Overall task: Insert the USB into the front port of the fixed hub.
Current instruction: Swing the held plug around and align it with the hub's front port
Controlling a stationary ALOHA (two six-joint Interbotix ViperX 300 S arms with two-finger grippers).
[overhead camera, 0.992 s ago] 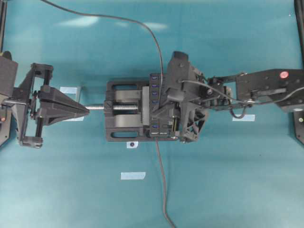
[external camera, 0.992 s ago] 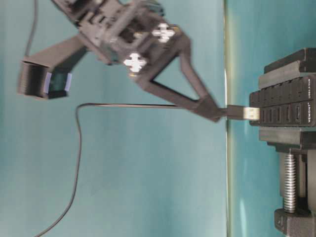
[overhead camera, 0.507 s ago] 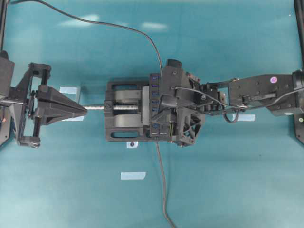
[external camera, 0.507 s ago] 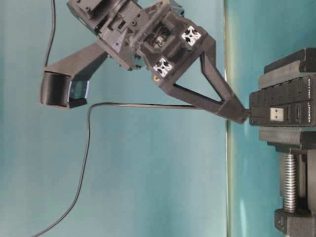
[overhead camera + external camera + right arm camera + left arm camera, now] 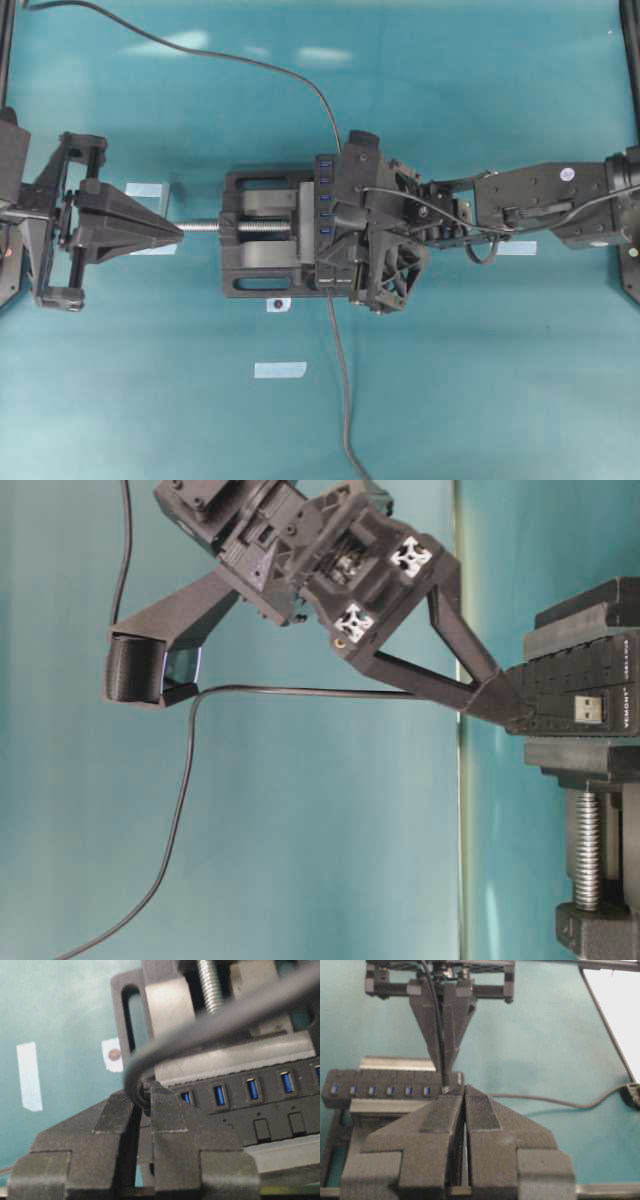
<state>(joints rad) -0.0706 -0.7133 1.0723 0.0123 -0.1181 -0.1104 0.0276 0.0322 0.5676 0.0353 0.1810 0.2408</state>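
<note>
Black vise (image 5: 262, 232) around hub (image 5: 325, 220); tape (image 5: 280, 370) nearby.

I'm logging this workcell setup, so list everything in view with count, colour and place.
USB hub: one, black with blue ports, clamped in the vise.
Vise: one, black with silver screw, table centre.
USB plug: one, silver-tipped, at the hub's end port.
USB cable: one, dark grey, trailing to the far table edge.
Hub cable: one, dark, running to the near edge.
Tape strips: several, pale, on the table.
Table: one, teal.
Left tool: black, shut, empty, beside the vise screw.
Right tool: black, shut on the USB plug's cable end.
</note>
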